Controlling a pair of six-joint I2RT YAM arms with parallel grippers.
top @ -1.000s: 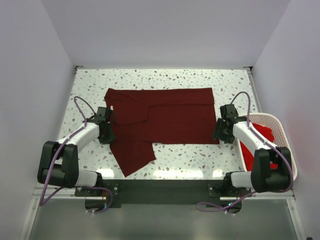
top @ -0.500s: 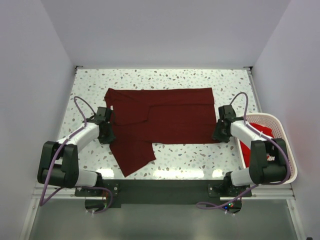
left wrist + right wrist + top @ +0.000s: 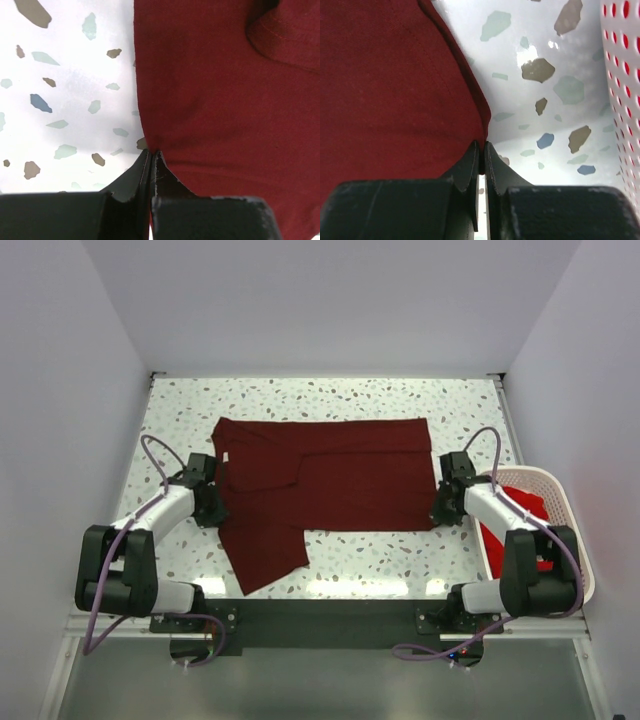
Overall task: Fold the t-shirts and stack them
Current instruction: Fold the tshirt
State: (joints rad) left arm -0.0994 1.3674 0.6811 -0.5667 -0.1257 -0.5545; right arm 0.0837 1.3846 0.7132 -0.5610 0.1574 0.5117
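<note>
A dark maroon t-shirt (image 3: pixel 330 475) lies spread across the speckled table, a sleeve trailing toward the near left. My left gripper (image 3: pixel 213 502) sits at the shirt's left edge, jaws shut on the cloth edge (image 3: pixel 150 145). My right gripper (image 3: pixel 440 508) is at the shirt's right hem, jaws closed and pinching the hem corner (image 3: pixel 482 140). A brighter red t-shirt (image 3: pixel 520 510) lies bunched inside the basket on the right.
A white mesh basket (image 3: pixel 560 500) stands at the table's right edge, its wall (image 3: pixel 625 75) close beside my right gripper. White walls enclose the table on three sides. A dark rail runs along the near edge.
My right gripper has closed onto the shirt's right hem. The left gripper stayed shut on the left edge.
</note>
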